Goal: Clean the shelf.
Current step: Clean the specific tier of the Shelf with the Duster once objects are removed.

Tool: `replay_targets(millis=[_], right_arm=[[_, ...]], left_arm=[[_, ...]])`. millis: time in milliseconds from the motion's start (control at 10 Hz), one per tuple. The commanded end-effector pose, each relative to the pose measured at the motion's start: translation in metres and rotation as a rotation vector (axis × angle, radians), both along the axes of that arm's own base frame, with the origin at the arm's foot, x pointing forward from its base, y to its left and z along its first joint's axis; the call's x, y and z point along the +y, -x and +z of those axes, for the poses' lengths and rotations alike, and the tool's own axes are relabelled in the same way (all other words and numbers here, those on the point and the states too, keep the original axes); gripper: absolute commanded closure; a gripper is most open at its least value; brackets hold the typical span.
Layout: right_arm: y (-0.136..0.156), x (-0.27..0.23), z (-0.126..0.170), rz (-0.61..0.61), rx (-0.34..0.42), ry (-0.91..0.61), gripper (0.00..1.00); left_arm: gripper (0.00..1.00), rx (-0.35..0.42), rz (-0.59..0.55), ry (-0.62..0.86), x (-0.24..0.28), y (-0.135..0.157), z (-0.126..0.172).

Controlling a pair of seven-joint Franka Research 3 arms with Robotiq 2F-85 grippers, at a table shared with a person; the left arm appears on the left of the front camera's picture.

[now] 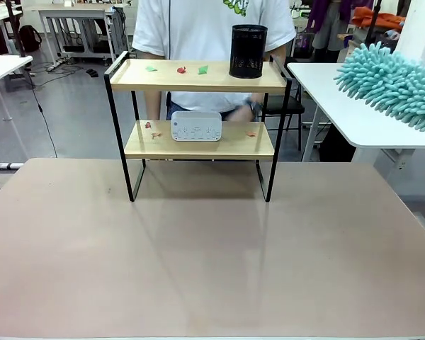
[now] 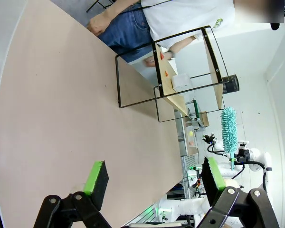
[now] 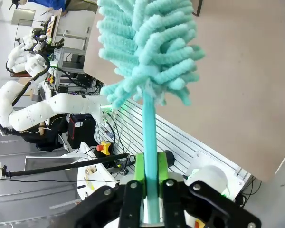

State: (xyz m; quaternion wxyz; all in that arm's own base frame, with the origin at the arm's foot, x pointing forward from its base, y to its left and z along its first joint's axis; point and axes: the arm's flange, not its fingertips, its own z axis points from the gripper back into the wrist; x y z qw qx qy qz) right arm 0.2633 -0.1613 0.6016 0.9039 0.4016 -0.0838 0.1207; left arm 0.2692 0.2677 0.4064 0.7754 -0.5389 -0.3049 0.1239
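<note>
Teal duster (image 3: 147, 52) clamped in our right fingers (image 3: 139, 176), left fingers (image 2: 97, 176) wide open, holding nothing. Shelf (image 1: 177, 82) sits well ahead of both, paper scraps (image 1: 202, 69) on it, so cleaning's not started imo.

The tabletop (image 1: 212, 262) before me lies bare up to the shelf (image 1: 198, 79), where a black mesh cup (image 1: 248, 51) blocks the upper board's right end and a white box (image 1: 196, 126) the lower board's middle.

The shelf (image 1: 191, 82), two light wooden boards in a thin black frame, stands upright on four legs, well ahead of the left claw (image 2: 154, 167); small coloured scraps (image 1: 182, 69) litter both boards.
</note>
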Motion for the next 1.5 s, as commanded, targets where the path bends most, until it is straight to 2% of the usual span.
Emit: replay_targets(millis=[0, 1400], right_arm=[[-0.0018, -0.0012, 0.0050, 0.000, 0.014, 0.005, 1.00], [-0.0018, -0.0012, 0.0050, 0.000, 0.014, 0.005, 1.00]], left_arm=[[0.00, -0.036, -0.004, 0.000, -0.0006, -0.0007, 0.0000], [0.00, -0.036, -0.004, 0.000, -0.0006, -0.0007, 0.0000]])
